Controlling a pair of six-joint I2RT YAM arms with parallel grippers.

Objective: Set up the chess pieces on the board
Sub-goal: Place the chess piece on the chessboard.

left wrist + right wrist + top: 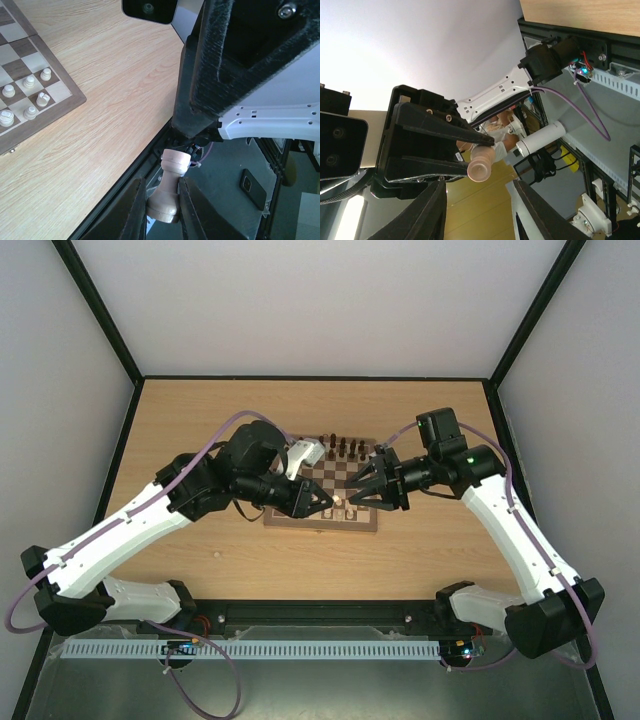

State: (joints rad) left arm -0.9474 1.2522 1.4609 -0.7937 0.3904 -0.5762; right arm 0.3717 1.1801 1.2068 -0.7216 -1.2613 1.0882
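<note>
Between the left fingers (135, 215), one pale chess piece (170, 187).

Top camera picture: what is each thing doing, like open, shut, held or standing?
Left gripper: shut on a pale beige wooden chess piece.
Right gripper: open, holding nothing.
Square brown-and-cream wooden chessboard: lying flat, partly set.
Dark brown wooden pieces: standing on the far rows.
Other pale beige pieces: standing upright on squares.

Light-wood tabletop (200, 420), white walls (300, 300) (black-framed)
</note>
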